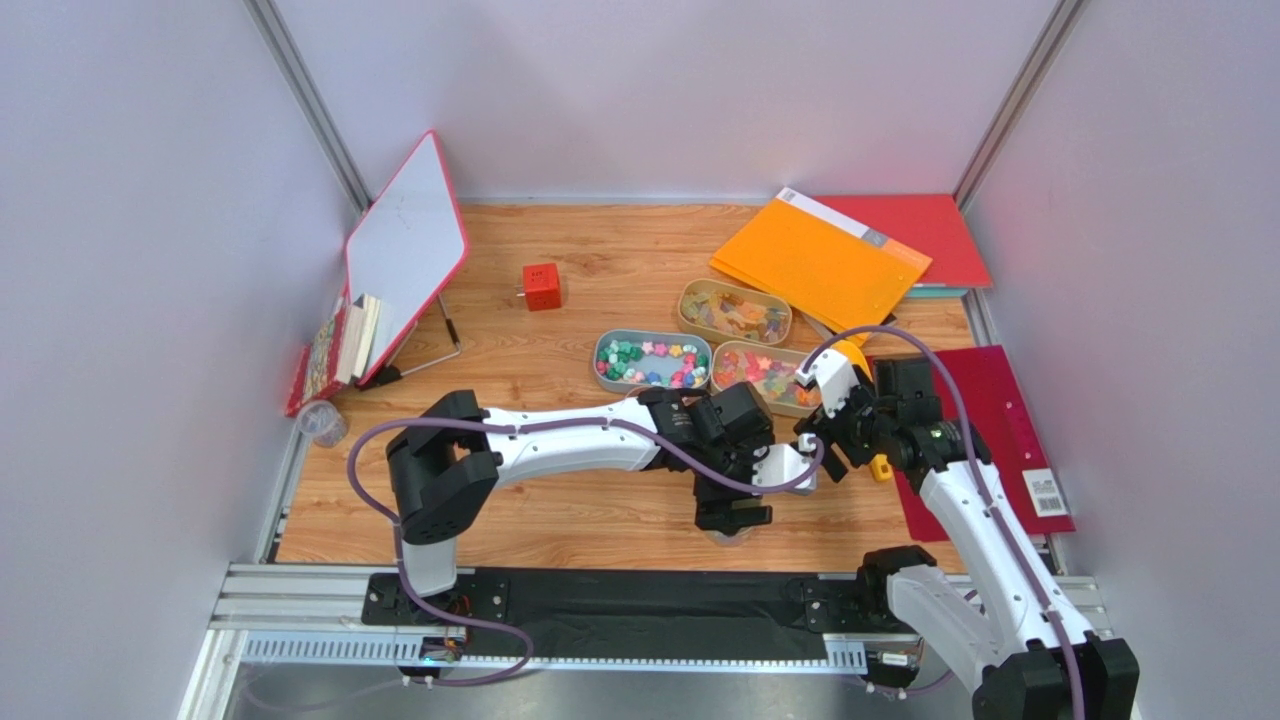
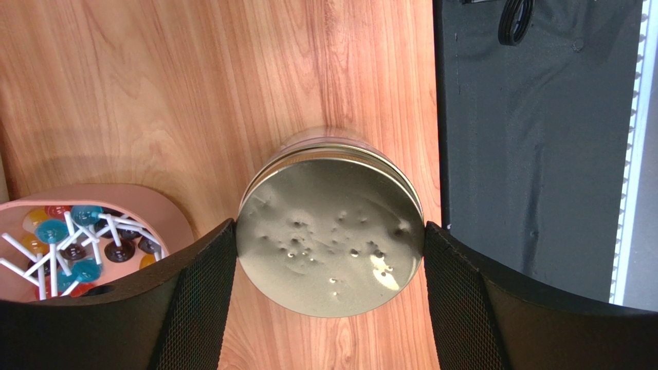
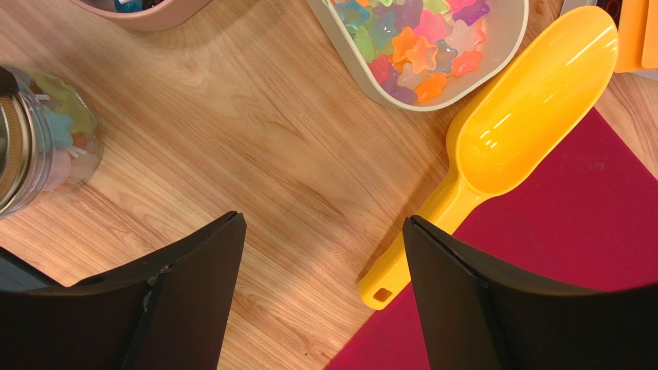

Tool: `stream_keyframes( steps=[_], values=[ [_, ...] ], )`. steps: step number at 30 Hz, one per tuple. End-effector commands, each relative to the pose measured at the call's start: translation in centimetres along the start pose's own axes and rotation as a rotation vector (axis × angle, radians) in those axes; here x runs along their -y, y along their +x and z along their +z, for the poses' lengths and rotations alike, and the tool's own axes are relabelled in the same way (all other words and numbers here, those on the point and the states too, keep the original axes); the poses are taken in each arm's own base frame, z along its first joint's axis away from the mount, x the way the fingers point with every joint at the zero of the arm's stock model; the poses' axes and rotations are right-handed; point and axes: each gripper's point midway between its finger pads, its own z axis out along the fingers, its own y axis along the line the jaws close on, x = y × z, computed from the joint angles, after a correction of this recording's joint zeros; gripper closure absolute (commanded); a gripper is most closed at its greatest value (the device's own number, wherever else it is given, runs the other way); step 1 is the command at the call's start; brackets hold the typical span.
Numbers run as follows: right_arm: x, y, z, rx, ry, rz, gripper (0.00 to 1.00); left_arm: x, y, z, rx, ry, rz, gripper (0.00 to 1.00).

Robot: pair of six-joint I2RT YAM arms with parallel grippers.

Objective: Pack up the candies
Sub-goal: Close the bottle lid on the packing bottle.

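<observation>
1. The left hand was clenched on the gold lid, with one finger against each side of the rim. Holding it from above, across its full width, suited turning or seating the lid rather than lifting anything out.
2. That lid sat on a glass jar. The jar stood upright on the desk close to the near edge, just beside the black strip. Some candies showed through the glass, so part of the packing looked done, and capping seemed to be the step in hand.
3. The right hand was released and empty. It hung over bare wood to the right of the jar with its jaws wide, probably keeping clear of the other arm's work.
4. The handle of the yellow scoop lay below the gap between those fingers, untouched. The scoop rested bowl-up and empty near the desk's right edge, half on the red mat. It looked parked where that arm could reach it.
5. Farther out, a beige tray of star-shaped candies sat just beside the scoop's bowl. A pink tray of lollipops lay near the jar. Both trays were open and grouped toward the middle of the desk, so either arm could reach the supply.
</observation>
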Motion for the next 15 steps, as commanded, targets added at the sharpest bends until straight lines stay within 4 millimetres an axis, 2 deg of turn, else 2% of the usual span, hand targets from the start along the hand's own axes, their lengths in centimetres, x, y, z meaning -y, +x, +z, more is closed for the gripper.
stream_keyframes(
  steps=[1,5,6,15],
  values=[
    [-0.2,-0.4,-0.1,0.032,0.000,0.023,0.20,-0.2,-2.1,-0.4,0.038,-0.027,0.022,0.16],
    [-0.2,-0.5,-0.1,0.037,0.001,0.023,0.20,-0.3,-2.3,-0.9,0.035,-0.035,0.024,0.08],
    [-0.1,-0.4,-0.2,0.036,0.004,0.025,0.20,-0.4,-2.6,-1.2,0.037,-0.046,0.026,0.01],
    [0.0,-0.3,-0.3,0.036,0.006,0.030,0.20,-0.4,-2.2,-3.3,0.015,-0.079,0.046,0.00]
  ],
)
